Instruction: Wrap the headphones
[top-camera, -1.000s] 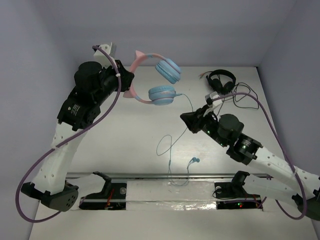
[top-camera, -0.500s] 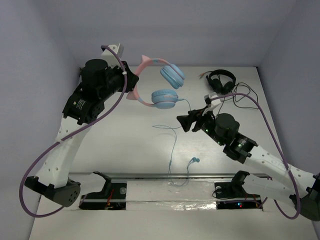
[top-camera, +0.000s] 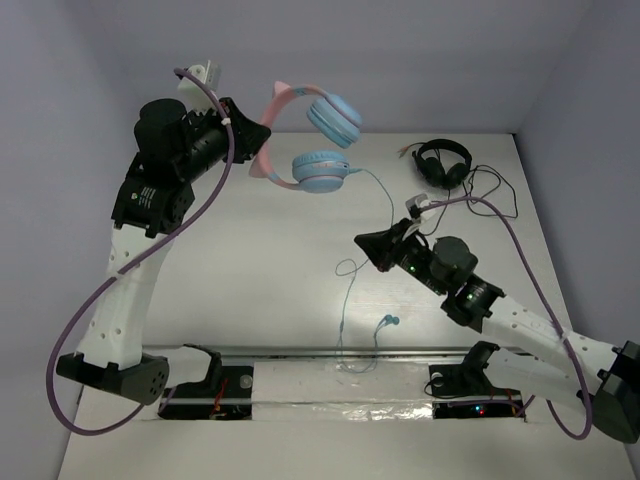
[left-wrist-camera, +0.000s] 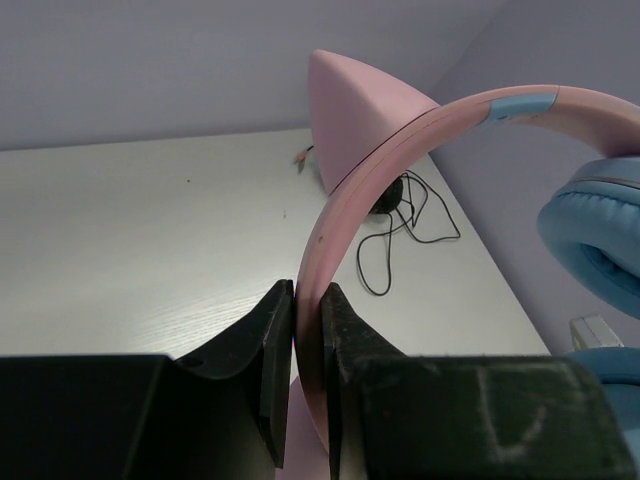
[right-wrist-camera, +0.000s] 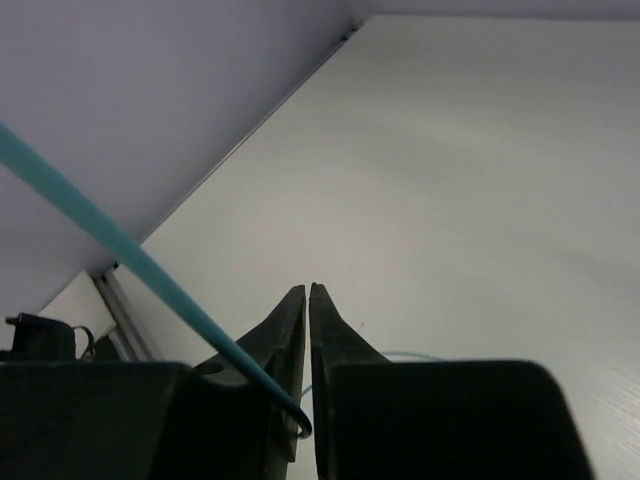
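From the left wrist camera I lose most of the headphones (left-wrist-camera: 360, 115). The right edge cuts off both blue ear cups, and the pink band's lower run disappears between the closed fingers of the left gripper (left-wrist-camera: 308, 300). The black headphones (left-wrist-camera: 393, 195) sit mostly hidden behind that band. On the right wrist camera the cable (right-wrist-camera: 120, 243) is a close, blurred streak running out at the left edge. It hooks in low by the right gripper (right-wrist-camera: 309, 292), whose tips meet, but I can't tell whether it's actually pinched. Overhead, the plug end (top-camera: 390, 320) is too small to make out, and the right arm (top-camera: 540, 335) runs off the bottom-right corner.
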